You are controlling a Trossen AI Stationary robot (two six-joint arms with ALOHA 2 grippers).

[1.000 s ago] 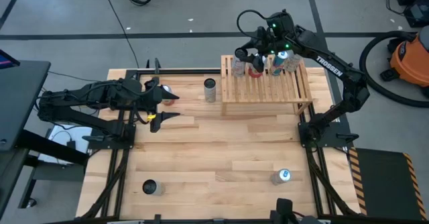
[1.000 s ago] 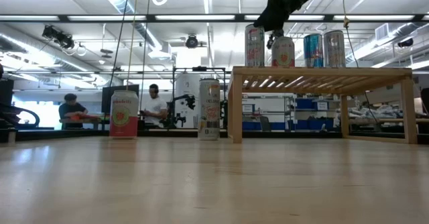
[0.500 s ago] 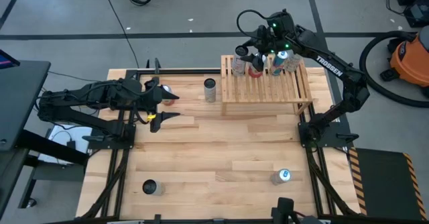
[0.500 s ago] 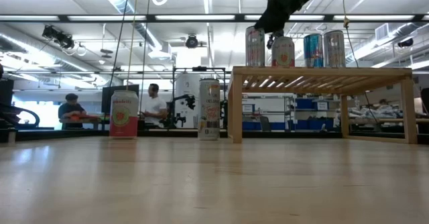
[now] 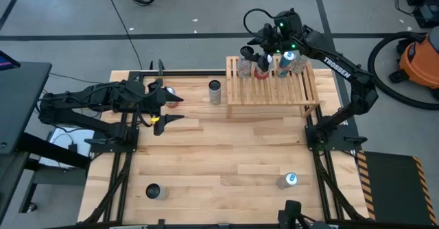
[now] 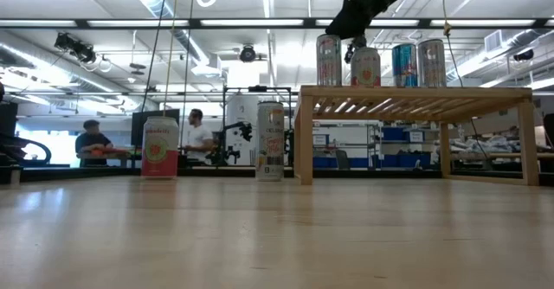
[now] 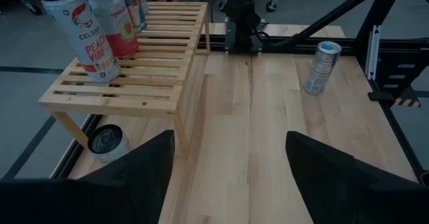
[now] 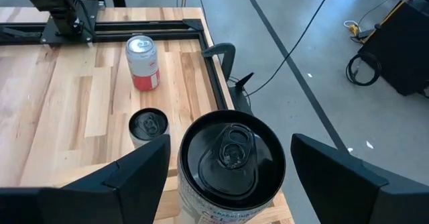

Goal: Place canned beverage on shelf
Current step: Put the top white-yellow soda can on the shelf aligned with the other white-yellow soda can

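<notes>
With the can (image 8: pixel 231 160) standing on the shelf (image 5: pixel 274 92) at its back left corner, the right gripper (image 5: pixel 255 51) is spread wide above it in the release step and should next lift clear, while the left gripper (image 5: pixel 167 109) waits half open over the table's left side.

Pale wood under you, shiny metal cans on it.

Your desk (image 5: pixel 226 160) is smooth, light planked wood with a soft sheen; the shelf (image 5: pixel 273 92) is bare, matt slatted wood of the same tone. The cans (image 7: pixel 100 29) are glossy printed metal, and the black-topped can (image 8: pixel 231 160) has a dark, satin lid. Both arms (image 5: pixel 89 102) look matt black.
</notes>
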